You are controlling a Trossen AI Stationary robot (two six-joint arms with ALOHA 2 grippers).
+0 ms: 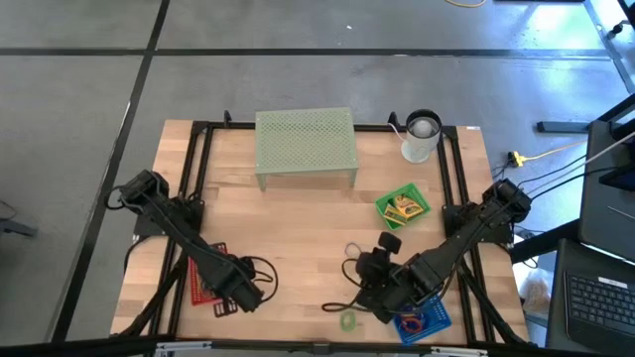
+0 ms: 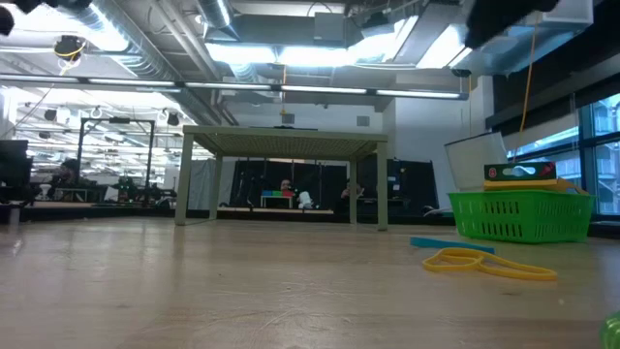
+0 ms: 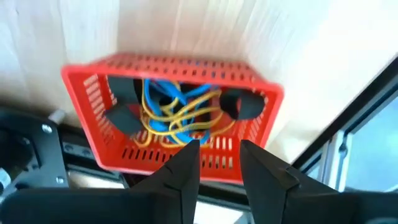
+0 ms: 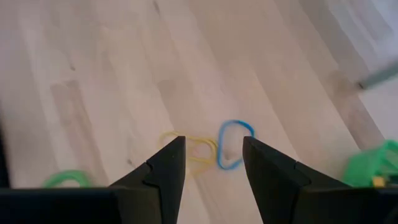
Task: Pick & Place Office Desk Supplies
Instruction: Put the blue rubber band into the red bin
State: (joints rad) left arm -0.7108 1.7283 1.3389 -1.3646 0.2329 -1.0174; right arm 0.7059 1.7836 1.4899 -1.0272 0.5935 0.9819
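Right gripper (image 4: pixel 211 163), fingers spread, is hovering over the yellow band (image 4: pixel 194 149) at frame bottom-centre; centring before pinching seems wise.

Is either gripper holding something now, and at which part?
Nothing is held. The left gripper is open above the red tray; the right gripper is open over loose rings.

Left gripper (image 3: pixel 216 163), right gripper (image 4: pixel 213 163): both apparently parted, raised.

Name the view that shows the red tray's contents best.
The left wrist view: the red tray fills the picture, with blue and yellow bands and black clips inside, beyond the open left gripper. The high view shows it mostly hidden under that arm. The low and right wrist views miss it.
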